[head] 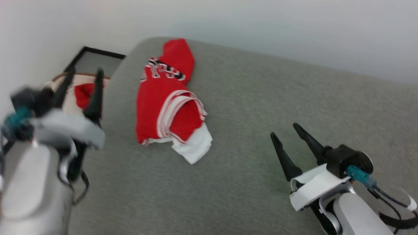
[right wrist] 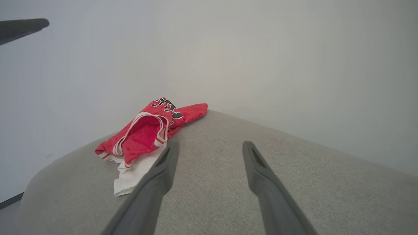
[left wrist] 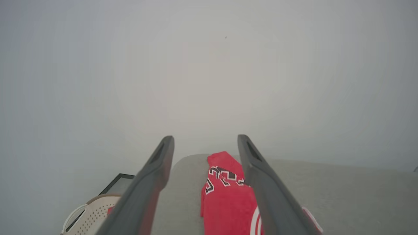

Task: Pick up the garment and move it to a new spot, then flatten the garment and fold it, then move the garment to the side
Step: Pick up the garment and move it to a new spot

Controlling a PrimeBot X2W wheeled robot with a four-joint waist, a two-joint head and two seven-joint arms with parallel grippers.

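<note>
- A pale basket (left wrist: 87, 213) sits at the far left, beyond the edge of the grey cushion (head: 261, 107), with something red inside; it is best left alone
- The left gripper (head: 86, 70) hangs in the air over the cushion's left edge, its fingers spread wide, holding and touching nothing
- The garment (head: 168, 98) lies crumpled on the far left part of the cushion, red side up, with white lining poking out at its near end
- To lift it well, I would come down on a thick bunched fold rather than the thin white flap, and close fully before rising
- The right gripper (head: 284, 130) hangs in the air at the near right, well apart from the garment, fingers spread and empty
</note>
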